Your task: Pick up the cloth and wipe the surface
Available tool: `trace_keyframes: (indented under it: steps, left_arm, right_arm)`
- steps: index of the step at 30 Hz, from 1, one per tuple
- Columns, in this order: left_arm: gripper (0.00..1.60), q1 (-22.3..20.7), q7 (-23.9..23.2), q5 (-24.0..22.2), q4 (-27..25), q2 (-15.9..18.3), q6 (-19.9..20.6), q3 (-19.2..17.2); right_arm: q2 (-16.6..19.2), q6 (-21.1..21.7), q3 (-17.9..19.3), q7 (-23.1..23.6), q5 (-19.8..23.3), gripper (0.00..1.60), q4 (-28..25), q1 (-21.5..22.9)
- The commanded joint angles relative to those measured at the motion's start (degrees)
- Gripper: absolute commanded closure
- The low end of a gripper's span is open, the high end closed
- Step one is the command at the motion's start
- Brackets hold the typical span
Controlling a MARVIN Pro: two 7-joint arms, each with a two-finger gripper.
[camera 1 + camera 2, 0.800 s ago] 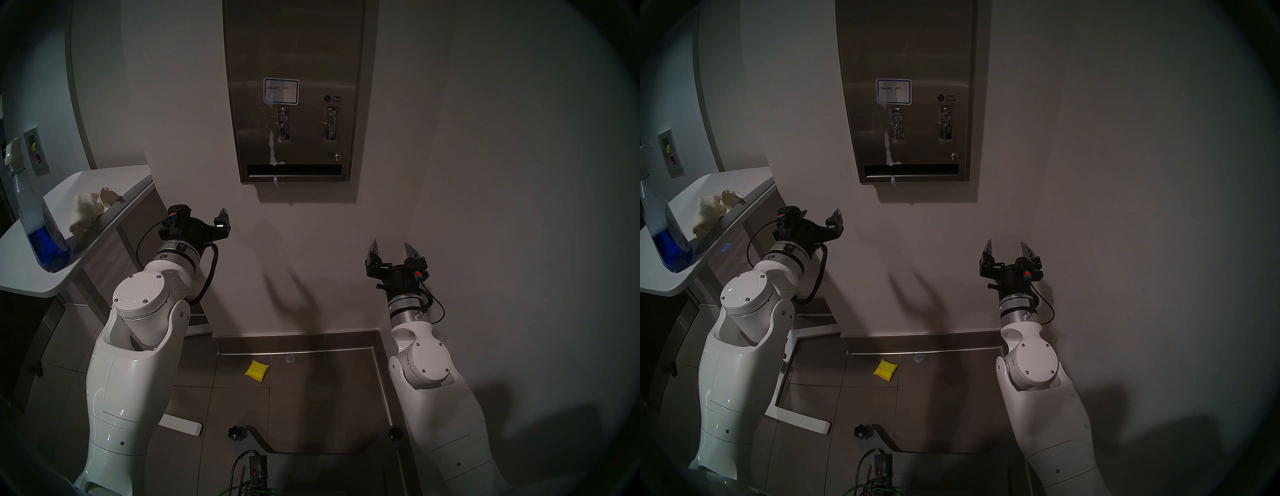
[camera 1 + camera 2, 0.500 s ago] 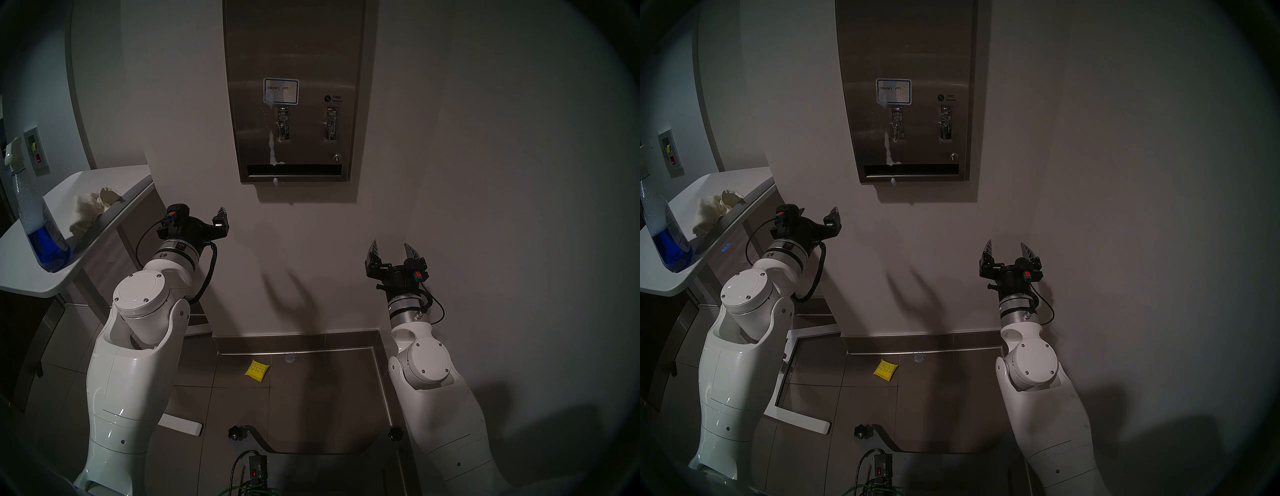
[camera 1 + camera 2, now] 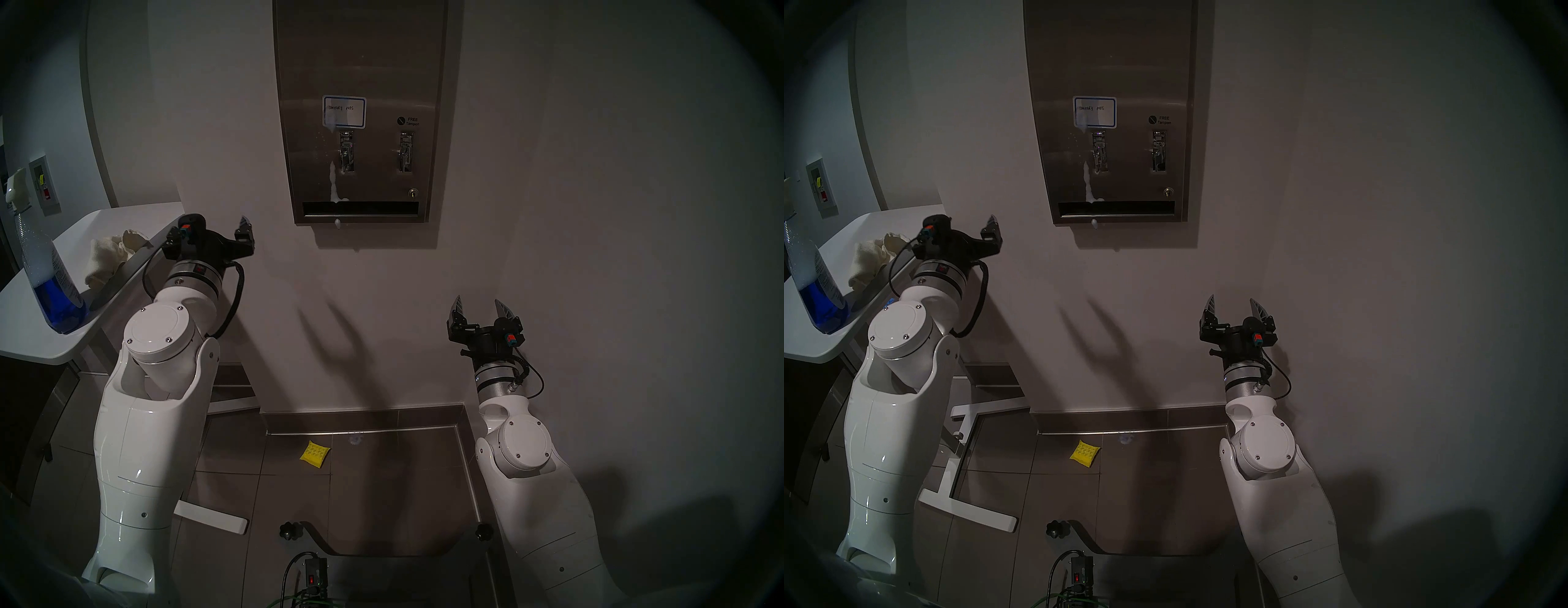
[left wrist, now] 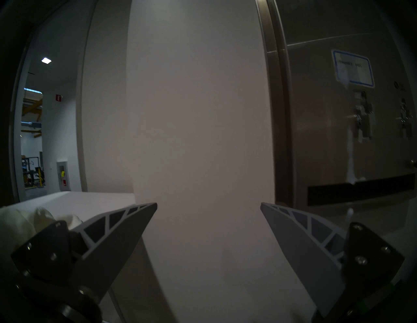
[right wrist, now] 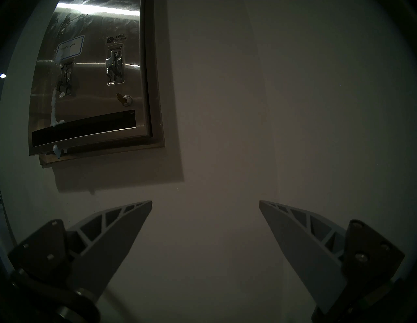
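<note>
So the cloth (image 3: 111,260) is sitting bunched up on the white tabletop (image 3: 51,335) at the left edge of the head view, just right of the spray bottle (image 3: 46,276) with blue liquid. It looks like soft terry, so I'd guess light, floppy and not slippery; it'll sag and drape once lifted, and nothing about it is fragile. Best bet is probably to pinch one of the raised folds on top of the heap rather than chase a flat edge. The left gripper (image 3: 212,231) is spread wide and empty, up beside the table's edge just right of the cloth, while the right gripper (image 3: 483,308) is also wide apart and holding nothing, lower right, facing bare wall. The surface (image 3: 360,72) is the steel dispenser front at top centre, with a white foamy streak (image 3: 333,182) running down beside the left lever (image 3: 346,150) to the dark slot (image 3: 360,208). Room's dim; tiled floor has a yellow pad (image 3: 315,453) lying on it.
</note>
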Motion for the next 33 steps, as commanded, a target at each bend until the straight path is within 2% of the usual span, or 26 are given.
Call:
trace_keyframes:
  steps: [1, 7, 11, 22, 27, 33]
  left_arm:
    - [0.00, -6.31, 5.02, 2.44, 1.36, 0.27, -0.47, -2.14]
    - [0.00, -8.78, 10.15, 3.85, 3.96, -1.06, 1.38, -2.03]
    - [0.00, -8.90, 11.75, 4.11, 4.40, -1.39, 1.79, -1.85]
    - [0.00, -9.96, 19.70, 5.98, 5.28, -3.43, 4.50, -3.89]
    - [0.00, -10.12, 20.78, 5.50, 5.82, -3.77, 5.87, -4.26]
    - [0.00, -10.27, 19.75, 3.88, 6.11, -3.57, 6.15, -5.50]
  right_arm:
    - [-0.13, -0.50, 0.10, 0.02, -0.05, 0.00, -1.95, 1.17]
    - [-0.10, -0.46, 0.08, -0.02, -0.04, 0.00, -2.09, 1.12]
    - [-0.09, -0.44, 0.07, -0.03, -0.03, 0.00, -2.13, 1.11]
    - [-0.05, -0.43, 0.04, -0.07, 0.00, 0.00, -2.14, 1.11]
    - [-0.03, -0.40, 0.03, -0.10, 0.01, 0.00, -2.20, 1.09]
    - [-0.01, -0.40, 0.01, -0.12, 0.02, 0.00, -2.20, 1.09]
